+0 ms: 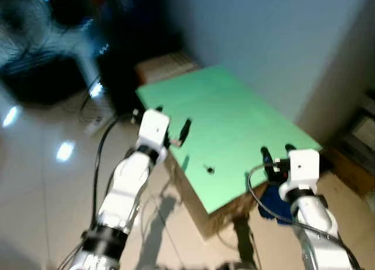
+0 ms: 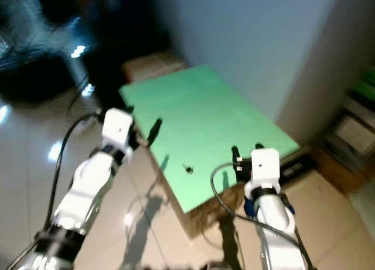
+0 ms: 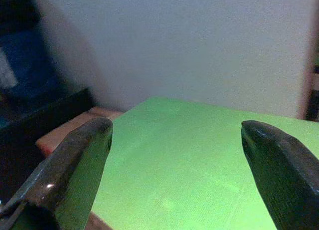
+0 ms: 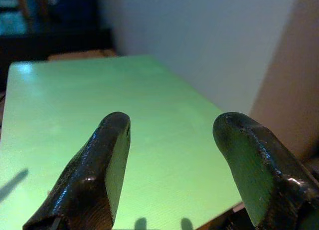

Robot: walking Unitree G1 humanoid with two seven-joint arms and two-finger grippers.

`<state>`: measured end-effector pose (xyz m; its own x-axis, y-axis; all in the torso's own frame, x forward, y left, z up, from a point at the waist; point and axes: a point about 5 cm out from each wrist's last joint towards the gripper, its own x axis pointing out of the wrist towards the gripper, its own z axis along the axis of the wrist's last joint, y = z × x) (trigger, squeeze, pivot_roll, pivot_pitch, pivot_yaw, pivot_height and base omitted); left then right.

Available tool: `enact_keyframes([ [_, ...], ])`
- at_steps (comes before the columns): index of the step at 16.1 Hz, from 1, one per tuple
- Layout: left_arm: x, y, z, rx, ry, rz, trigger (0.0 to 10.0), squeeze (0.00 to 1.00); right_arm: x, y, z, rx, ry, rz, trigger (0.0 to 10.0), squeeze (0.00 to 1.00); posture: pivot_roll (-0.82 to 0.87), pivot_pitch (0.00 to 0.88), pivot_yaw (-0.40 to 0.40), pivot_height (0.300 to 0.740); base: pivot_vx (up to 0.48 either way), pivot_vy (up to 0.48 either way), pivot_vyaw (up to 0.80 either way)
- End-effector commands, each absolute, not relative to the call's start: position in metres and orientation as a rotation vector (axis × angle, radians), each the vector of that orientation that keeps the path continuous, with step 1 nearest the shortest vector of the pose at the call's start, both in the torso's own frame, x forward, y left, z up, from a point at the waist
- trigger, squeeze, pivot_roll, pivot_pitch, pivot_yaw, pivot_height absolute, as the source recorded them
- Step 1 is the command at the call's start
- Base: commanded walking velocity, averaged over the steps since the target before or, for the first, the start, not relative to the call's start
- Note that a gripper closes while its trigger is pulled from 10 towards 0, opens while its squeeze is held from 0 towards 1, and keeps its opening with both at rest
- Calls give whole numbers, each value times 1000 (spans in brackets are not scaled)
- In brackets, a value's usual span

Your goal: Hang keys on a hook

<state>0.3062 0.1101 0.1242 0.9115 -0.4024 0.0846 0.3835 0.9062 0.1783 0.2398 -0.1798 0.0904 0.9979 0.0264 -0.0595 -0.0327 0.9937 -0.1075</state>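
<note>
1. While the keys [image 1: 209,169] lie untouched as a small dark speck on the green tabletop [image 1: 234,123], near its front edge and between the two arms, the step in hand is judged to be the approach for a pick-up.
2. The left hand [image 1: 183,132] is held over the tabletop's left edge, fingers spread with nothing between them, as confirmed by the left wrist view.
3. The right hand [image 1: 276,154] is raised at the near right corner, fingers likewise spread and empty.
4. The keys are seen nearer the left hand; a reach from either side looks workable.
5. For a sound grasp, the chosen hand would best be lowered straight over the speck, fingers straddling it, and closed low against the surface, since a flat thin thing is likely to slide.
6. No hook can be made out on the wall or elsewhere; it would have to be located first.
7. The keys are too small and blurred for ring or blade to be told apart.
8. The dark background clutter is unreadable.
</note>
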Motion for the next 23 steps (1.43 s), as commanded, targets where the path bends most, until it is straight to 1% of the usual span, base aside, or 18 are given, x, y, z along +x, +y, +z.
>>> enact_keyframes([
  [1, 304, 118, 125, 197, -136, -392, 10000, 0, 240, -172, 88, -74, 73, 41, 10000, 0, -190, 38, 76, 740, 0, 0, 0],
  [2, 304, 118, 126, 200, -149, -390, 10000, 0, 241, -171, 88, -71, 77, 43, 10000, 0, -190, 38, 76, 740, 0, 0, 0],
  [5, 305, 116, 129, 196, -170, -394, 10000, 0, 245, -170, 88, -83, 87, 60, 10000, 0, -174, 39, 77, 740, 0, -480, 0],
  [8, 303, 117, 126, 182, -158, -386, 10000, 0, 249, -173, 88, -109, 94, 50, 10000, 0, -172, 35, 77, 740, 0, 0, 0],
  [10, 303, 117, 126, 190, -157, -399, 10000, 0, 249, -171, 87, -107, 97, 80, 10000, 0, -173, 27, 76, 740, 0, 0, 0],
  [12, 301, 115, 126, 193, -165, -430, 10000, 0, 248, -170, 84, -68, 115, 96, 10000, 0, -169, 24, 71, 740, 0, 0, -325],
  [15, 300, 113, 126, 198, -169, -443, 10000, 0, 249, -169, 80, -93, 128, 118, 10000, 0, -166, 15, 67, 740, 306, 0, -671],
  [18, 302, 115, 122, 205, -126, -459, 10000, 0, 256, -170, 82, -120, 118, 127, 10000, 0, -166, 11, 69, 740, 364, 0, 0],
  [23, 302, 116, 122, 201, -128, -451, 10000, 0, 256, -170, 82, -123, 118, 157, 10000, 0, -164, 11, 67, 740, 367, 0, 0],
])
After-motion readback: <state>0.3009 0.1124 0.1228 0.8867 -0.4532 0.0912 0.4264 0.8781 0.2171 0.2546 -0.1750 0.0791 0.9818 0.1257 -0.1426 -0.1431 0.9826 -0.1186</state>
